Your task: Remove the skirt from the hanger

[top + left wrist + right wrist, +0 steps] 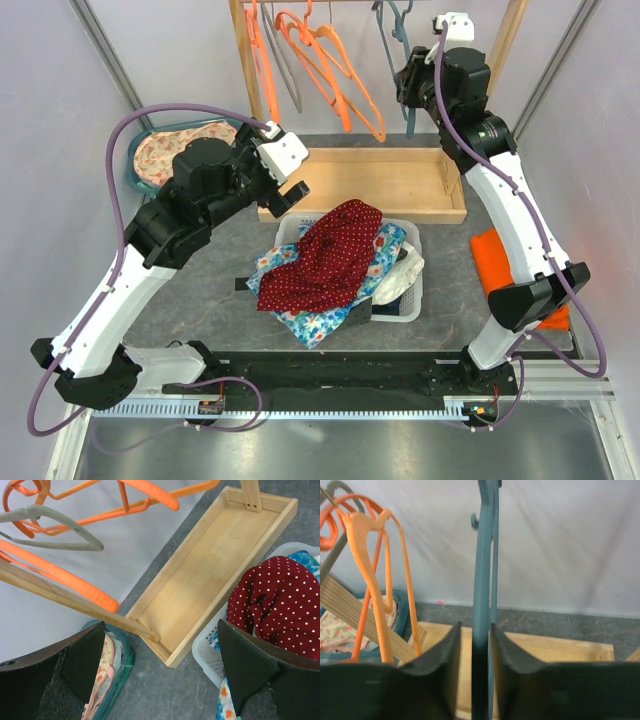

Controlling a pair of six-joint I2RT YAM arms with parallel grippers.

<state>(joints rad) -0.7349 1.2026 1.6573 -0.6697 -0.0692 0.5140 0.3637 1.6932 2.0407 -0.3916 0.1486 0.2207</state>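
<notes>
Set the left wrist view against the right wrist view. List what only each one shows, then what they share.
Only the left wrist view: the red polka-dot garment, heaped in the white basket. Only the right wrist view: the teal hanger, standing upright between the fingers of the right pincer; whether they grip it cannot be told. Both: the orange hangers, the wooden tray and the teal bin holding floral cloth.
</notes>
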